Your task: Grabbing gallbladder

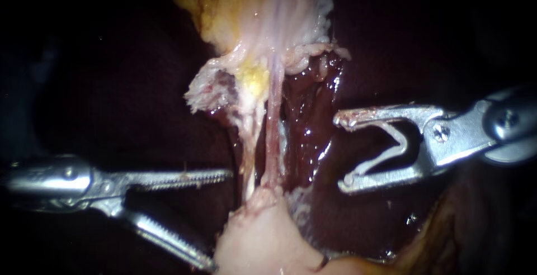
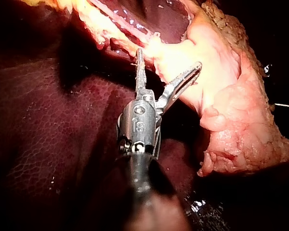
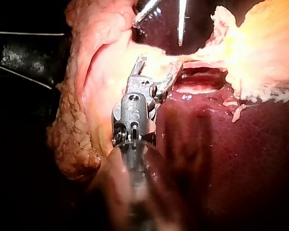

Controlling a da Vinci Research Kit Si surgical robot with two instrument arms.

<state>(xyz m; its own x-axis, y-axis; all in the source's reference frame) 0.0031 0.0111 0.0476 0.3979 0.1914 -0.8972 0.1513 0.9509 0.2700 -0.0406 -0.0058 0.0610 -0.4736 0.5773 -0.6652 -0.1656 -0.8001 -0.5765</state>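
The gallbladder is a pale pink bulge at the bottom centre. Two thin tubes stretch from it up to yellow fatty tissue. My left instrument comes in from the left with its toothed jaws wide open. Its lower jaw reaches the gallbladder's left edge and its upper jaw ends just left of the tubes. The left wrist view shows these jaws open, one lying against the gallbladder. My right instrument holds open jaws right of the tubes, with an open clip between them, also open in its wrist view beside the gallbladder.
Dark red liver lies behind the tubes and under both instruments. A whitish V-shaped clip shows inside the right jaws. Frayed pale tissue hangs left of the tubes.
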